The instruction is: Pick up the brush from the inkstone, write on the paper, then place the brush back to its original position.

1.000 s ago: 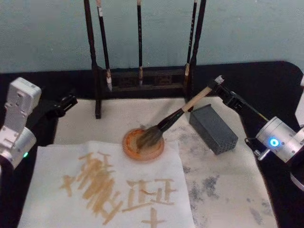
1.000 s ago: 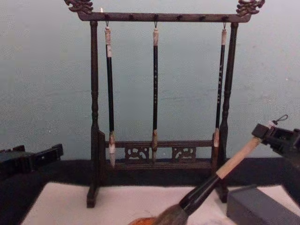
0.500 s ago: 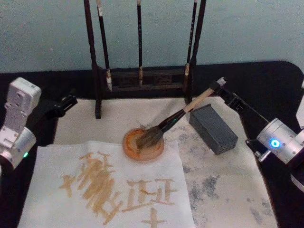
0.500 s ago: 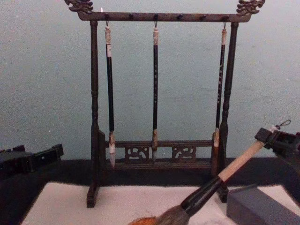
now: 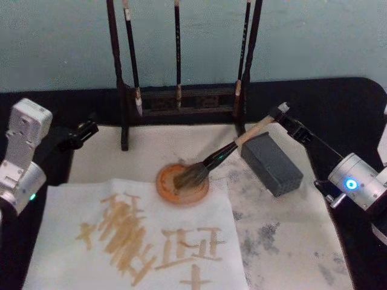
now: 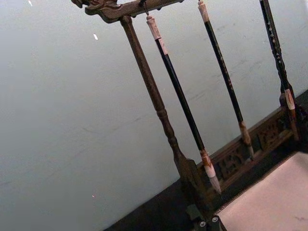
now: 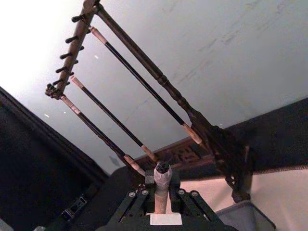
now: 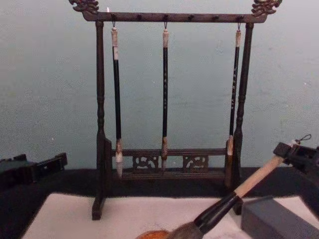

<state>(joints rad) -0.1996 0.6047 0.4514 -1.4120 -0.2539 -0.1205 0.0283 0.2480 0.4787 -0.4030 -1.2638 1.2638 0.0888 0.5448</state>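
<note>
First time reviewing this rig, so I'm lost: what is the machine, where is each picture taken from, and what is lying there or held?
A two-armed robot; each arm ends in a claw. One picture looks down from its head, one across from its chest, two from its wrists. The right claw holds the brush by its handle end, bristles on the round inkstone. The paper in front bears tan strokes. Behind stands a rack with three thin brushes; a grey block lies at the right. The left claw sits idle at the left.

Grey block and wooden rack hem the inkstone rightward and behind
</note>
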